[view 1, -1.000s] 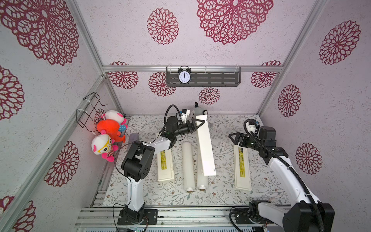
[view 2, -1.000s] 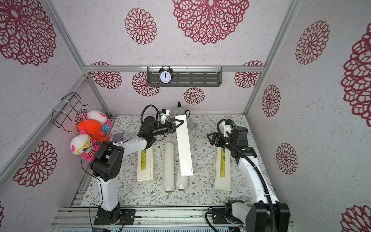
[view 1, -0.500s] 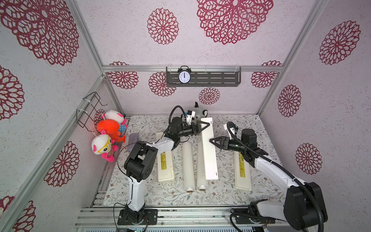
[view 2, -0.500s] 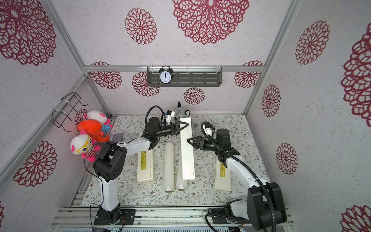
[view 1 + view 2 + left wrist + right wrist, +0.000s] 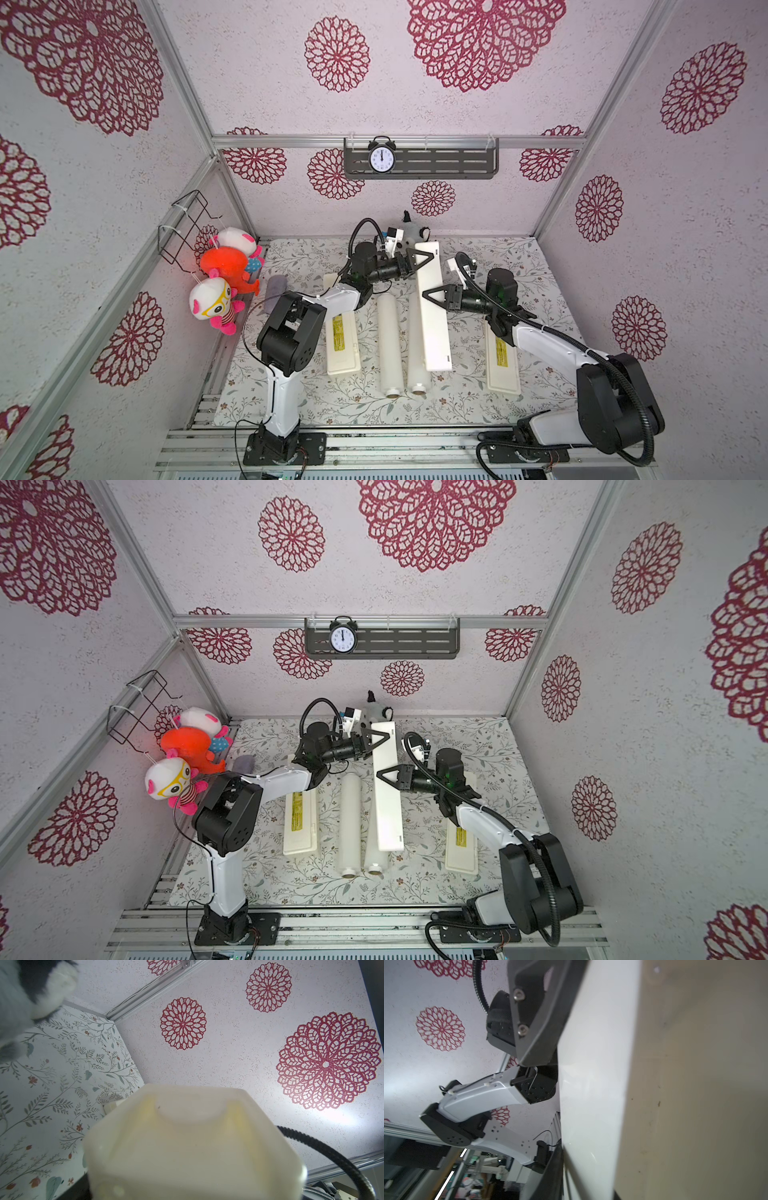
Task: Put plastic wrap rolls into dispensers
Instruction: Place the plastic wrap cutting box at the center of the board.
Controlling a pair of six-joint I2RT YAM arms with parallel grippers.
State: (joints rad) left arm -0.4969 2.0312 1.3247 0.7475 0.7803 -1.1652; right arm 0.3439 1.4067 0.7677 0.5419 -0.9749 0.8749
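A long cream-white dispenser [image 5: 434, 332] [image 5: 388, 812] is held up above the table, running from front to back. My left gripper [image 5: 419, 261] [image 5: 376, 739] is shut on its far end, which fills the left wrist view as the dispenser [image 5: 187, 1147]. My right gripper [image 5: 430, 293] [image 5: 384, 773] is closing on its middle from the right; in the right wrist view a dark finger [image 5: 550, 1178] lies against the white wall of the dispenser [image 5: 591, 1105]. Two plastic wrap rolls [image 5: 387, 340] [image 5: 415, 370] lie side by side on the mat; the held dispenser covers part of the right one.
Two more dispensers with yellow labels lie flat, one on the left [image 5: 341, 345] and one under my right arm [image 5: 502, 361]. Plush toys [image 5: 224, 270] hang on the left wall below a wire basket [image 5: 183, 232]. A grey plush [image 5: 409, 232] sits at the back.
My right arm has swung left from the right-hand dispenser to the held one, and its jaws are closing on it. The left gripper has kept its hold while the dispenser swung straighter.
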